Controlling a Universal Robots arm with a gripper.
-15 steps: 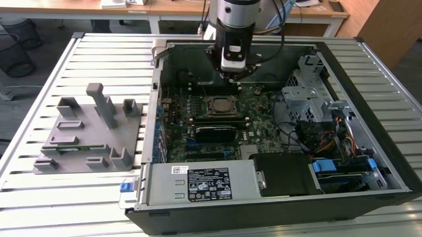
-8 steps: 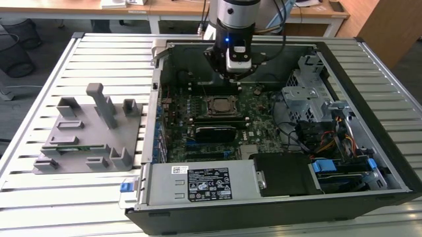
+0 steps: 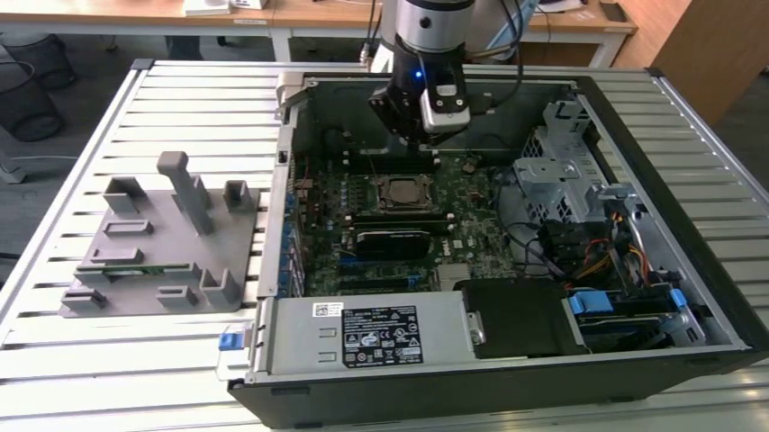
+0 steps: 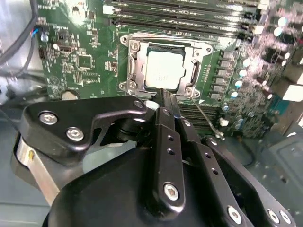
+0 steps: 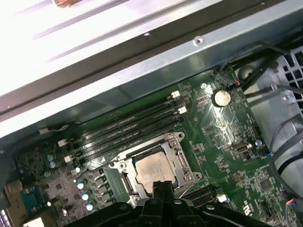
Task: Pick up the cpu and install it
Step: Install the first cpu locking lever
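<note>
No text legible; the black-and-white label (image 3: pixel 384 337) on the power supply (image 3: pixel 301 346) and faint marking on the cpu (image 4: pixel 162 71) cannot be read

Slatted metal table, two loads.

The table (image 3: pixel 193 99) is made of pale metal slats running across the exterior view. A grey fixture (image 3: pixel 162 247) stands on the slats toward the exterior view's left, its posts upright. Just beside it, toward the exterior view's right, an open black case (image 3: pixel 481 396) lies on its side and takes up most of the top, reaching close to the near edge. A small blue tab (image 3: pixel 232 340) sits at the case's near corner on the fixture side. It may belong to the case, though that is hard to tell.
</note>
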